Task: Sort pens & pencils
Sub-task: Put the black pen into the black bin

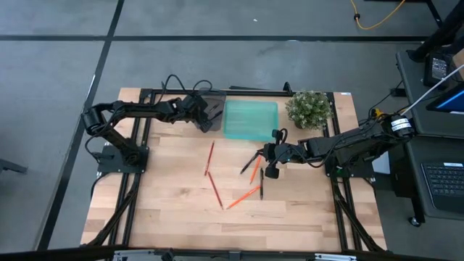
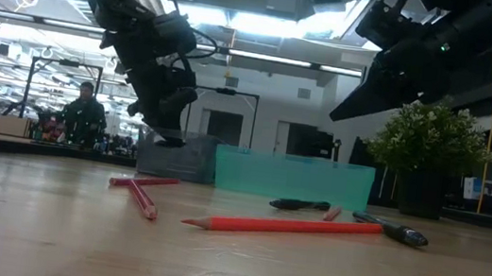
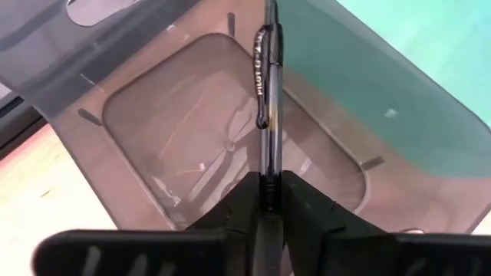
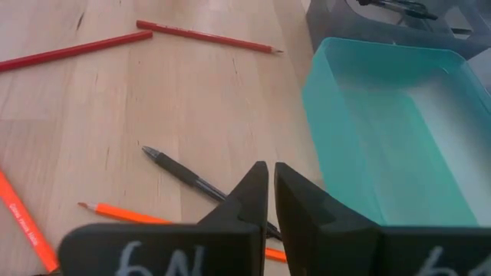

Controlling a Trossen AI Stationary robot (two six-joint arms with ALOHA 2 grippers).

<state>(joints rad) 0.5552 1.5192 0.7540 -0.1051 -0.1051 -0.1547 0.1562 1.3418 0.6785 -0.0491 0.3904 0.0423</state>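
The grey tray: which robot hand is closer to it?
Left. The left gripper is over the grey tray, holding a pen. The right gripper is farther off, above the table by the scattered pencils.

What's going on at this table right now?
A two-armed robot is sorting pens and pencils. The left gripper hangs over the grey tray with a black pen between its fingers. The teal tray beside it looks empty. The right gripper, fingers shut and holding nothing, hovers over the pens and pencils on the table. Four red and orange pencils and at least two black pens are unsorted.
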